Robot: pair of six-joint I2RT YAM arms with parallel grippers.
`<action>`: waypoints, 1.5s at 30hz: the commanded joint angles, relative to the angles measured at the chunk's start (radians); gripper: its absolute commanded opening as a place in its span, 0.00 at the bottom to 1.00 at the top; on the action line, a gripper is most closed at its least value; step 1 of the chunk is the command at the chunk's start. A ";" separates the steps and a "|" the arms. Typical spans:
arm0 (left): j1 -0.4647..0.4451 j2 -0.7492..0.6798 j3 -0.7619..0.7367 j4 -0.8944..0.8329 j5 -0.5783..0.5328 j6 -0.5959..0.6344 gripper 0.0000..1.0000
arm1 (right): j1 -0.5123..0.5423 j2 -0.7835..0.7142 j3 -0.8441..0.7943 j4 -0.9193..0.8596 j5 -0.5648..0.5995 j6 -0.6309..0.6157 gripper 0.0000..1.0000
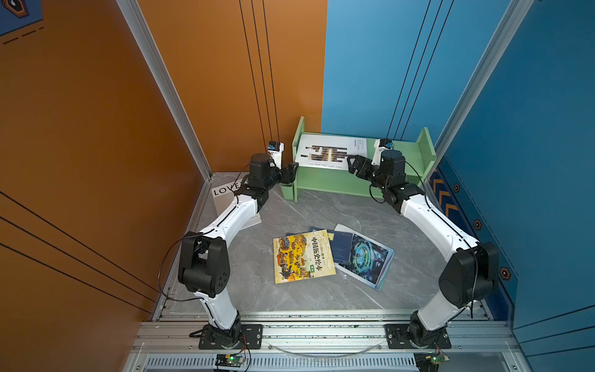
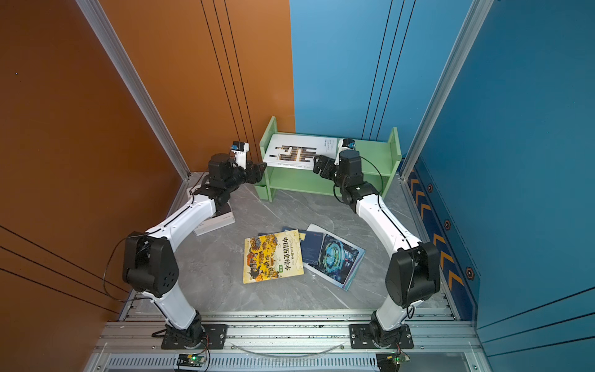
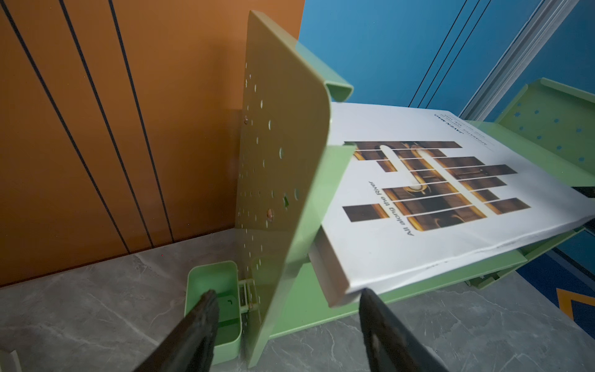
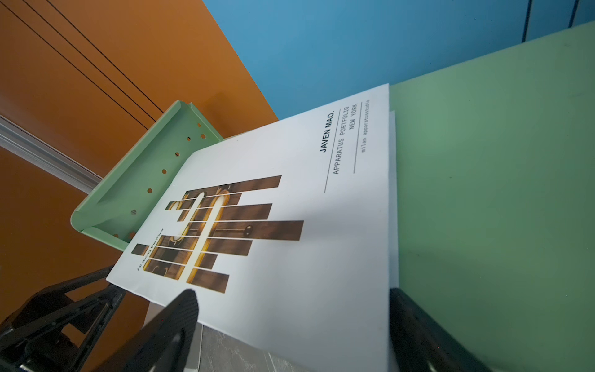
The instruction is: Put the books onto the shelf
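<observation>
Now the left gripper [image 1: 292,171] and right gripper [image 1: 351,164], jaws apart and clamping nothing, flank the front edge of the white book [image 1: 325,151], which lies lengthwise on the shelf [image 1: 322,182] top; back toward the bases the yellow book [image 1: 302,256] sits midway between the arms, and the LOVER book [image 1: 225,193] lies under the left arm, nearer it

Bright, even light from overhead; soft shadow crosses the white book [image 4: 289,154]. Wrist views bend at edges (wide lens), w/ near fingers [image 3: 193,331] blurred.
</observation>
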 commanded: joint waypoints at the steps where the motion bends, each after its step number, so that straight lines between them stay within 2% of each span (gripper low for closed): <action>1: 0.015 0.028 0.047 0.029 0.033 -0.030 0.61 | 0.008 0.016 0.035 0.011 0.012 0.023 0.93; 13: 0.030 0.055 0.059 0.068 0.056 -0.086 0.57 | 0.000 0.032 0.046 0.010 0.012 0.026 0.93; 18: 0.028 0.052 0.052 0.076 0.060 -0.092 0.68 | -0.004 0.043 0.064 0.000 0.007 0.023 0.93; 21: 0.028 0.054 0.055 0.080 0.063 -0.094 0.70 | -0.004 0.045 0.068 -0.003 0.006 0.026 0.93; 36: 0.021 0.091 0.086 0.077 0.061 -0.104 0.61 | -0.003 0.076 0.104 -0.014 0.007 0.026 0.93; 45: 0.017 0.060 0.055 0.078 0.048 -0.102 0.62 | -0.007 0.090 0.117 -0.018 0.012 0.019 0.93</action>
